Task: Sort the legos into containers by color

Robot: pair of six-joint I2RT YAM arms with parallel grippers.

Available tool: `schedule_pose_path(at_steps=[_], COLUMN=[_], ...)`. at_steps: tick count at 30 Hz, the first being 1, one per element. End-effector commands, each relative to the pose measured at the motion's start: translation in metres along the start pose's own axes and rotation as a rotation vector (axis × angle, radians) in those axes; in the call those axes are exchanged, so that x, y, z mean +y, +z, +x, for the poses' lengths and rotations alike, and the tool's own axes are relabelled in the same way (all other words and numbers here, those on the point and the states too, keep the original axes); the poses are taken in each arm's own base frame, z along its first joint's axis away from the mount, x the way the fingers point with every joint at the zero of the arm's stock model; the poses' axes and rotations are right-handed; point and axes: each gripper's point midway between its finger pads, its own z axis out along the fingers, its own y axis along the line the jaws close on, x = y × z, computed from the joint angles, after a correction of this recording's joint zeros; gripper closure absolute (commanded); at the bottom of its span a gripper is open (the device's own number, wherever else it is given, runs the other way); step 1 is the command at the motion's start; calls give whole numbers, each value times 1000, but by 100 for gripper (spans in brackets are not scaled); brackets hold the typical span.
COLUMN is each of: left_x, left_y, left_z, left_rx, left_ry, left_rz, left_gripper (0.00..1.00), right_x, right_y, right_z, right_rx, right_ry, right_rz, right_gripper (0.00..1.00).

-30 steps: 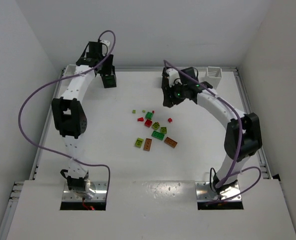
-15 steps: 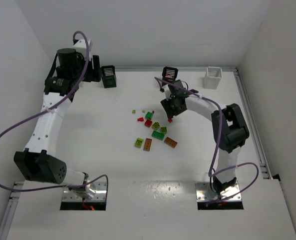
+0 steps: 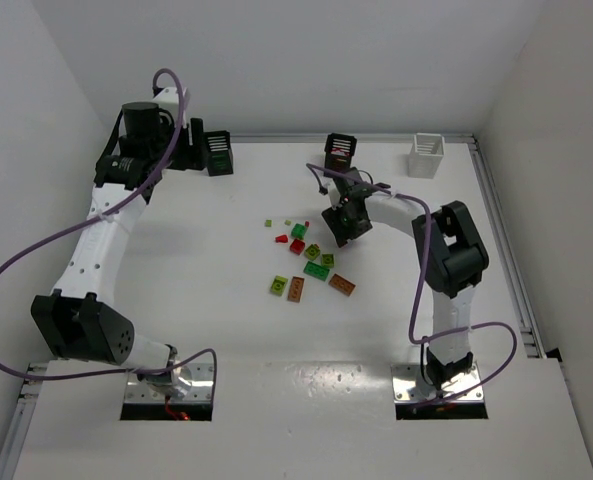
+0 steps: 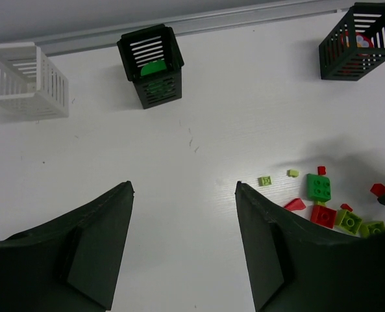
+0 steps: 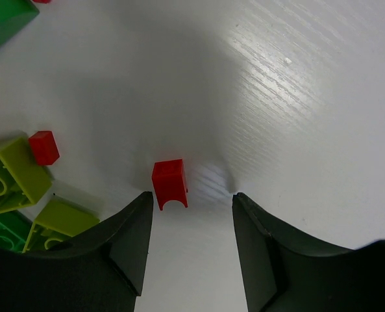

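Note:
The legos lie scattered mid-table: red, green, yellow-green and two orange-brown ones. My right gripper is low at the heap's right edge. It is open, and a small red lego lies on the table just ahead of its left fingertip, untouched. My left gripper hangs open and empty high over the table's back left. The containers stand along the back: a black bin with a green piece inside, a black bin holding red pieces, and a white bin.
Another white bin stands at the back right. Yellow-green bricks and a tiny red piece lie left of the right gripper. A raised rail borders the table.
The left arm pulled back from the black bin and rose to the left. The right gripper came down and forward to the small red lego.

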Motion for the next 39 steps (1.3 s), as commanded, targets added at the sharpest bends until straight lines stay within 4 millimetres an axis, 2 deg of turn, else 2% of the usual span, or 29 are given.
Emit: schedule_pose_path(at_steps=[1,5,8,14,18,19,20,22,23,25,26,27,29,30,32,34,35,36,38,39], left_x=[-1,-1,-1,-1,-3,-2,-2,-4,-4,-7,-7,-13,-18,-21,-29,-36,-41,-43,-51,-51], left_y=[-3,-1,1,1,1,4,4,4,4,8,10,12,15,16,18,18,19,19,18,18], left_z=[-13,-8,-6,-6,-6,-3,-3,-3,-5,5,9,12,22,26,38,49,54,58,66,64], left_rx=[-43,-33,-31,-31,-31,-22,-22,-22,-31,-11,-2,1,20,29,58,80,90,99,114,105], left_ry=[-12,-13,-13,-13,-13,-14,-14,-14,-13,-15,-16,-22,-20,-21,-21,-9,-4,-5,12,13], left_rz=[12,12,12,12,21,21,21,30,31,50,50,69,88,101,135,156,168,177,196,196], left_gripper=[30,30,30,30,30,30,30,30,30,30,30,30,30,30,30,30,30,30,30,29], right_x=[0,2,3,10,10,10,10,6,5,-4,-11,-21,-31,-41,-54,-68,-80,-89,-100,-110], right_y=[-2,5,6,14,17,16,16,5,-3,-29,-38,-62,-82,-102,-118,-123,-141,-123,-129,-120], right_z=[-9,-7,-13,-15,-16,-13,-13,-31,-37,-79,-89,-127,-156,-186,-217,-237,-256,-259,-276,-279], right_rx=[-25,-17,-29,-20,-18,-9,-9,-58,-65,-174,-191,-287,-355,-441,-526,-580,-635,-619,-665,-673], right_ry=[-13,-22,-23,-31,-31,-40,-40,-41,-42,-35,-27,-25,-31,-35,-31,-21,-3,7,22,35], right_rz=[-7,-19,-27,-53,-53,-54,-54,-36,-35,-15,-8,40,84,130,194,234,275,287,314,335], right_gripper=[47,50,50,60,72,82,86,98,100,100,100,100,100,100,100,100,100,100,100,100])
